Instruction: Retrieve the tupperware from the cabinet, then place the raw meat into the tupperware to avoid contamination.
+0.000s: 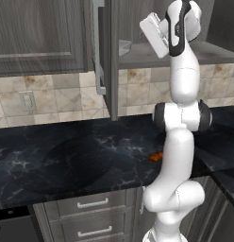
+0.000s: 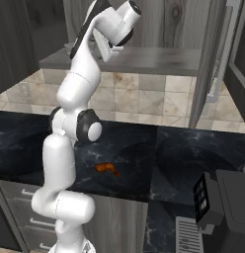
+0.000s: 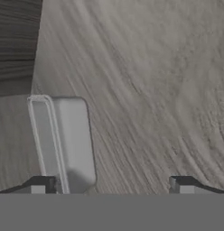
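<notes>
- The cabinet (image 1: 105, 56) stands open, its door swung out edge-on toward the bench (image 1: 67, 160) — the opening step looks done.
- The tupperware (image 3: 64, 144) sits on the cabinet's shelf (image 2: 144, 59), not yet lifted; in the hand view it lies just ahead of the left fingertip, off to that side.
- The end effector (image 3: 109, 185) is up at shelf height with its jaws spread wide and nothing between them.
- The raw meat (image 2: 107, 169) lies on the dark bench, well below and apart from the container.
- Left to do, as I judge it: centre on the container, grip it, bring it down, then move the meat in — 2 pickups remain.
- Room: the open door edge stands close beside the arm's upper links, and the shelf lip sits just under the hand; the bench around the meat is bare.
</notes>
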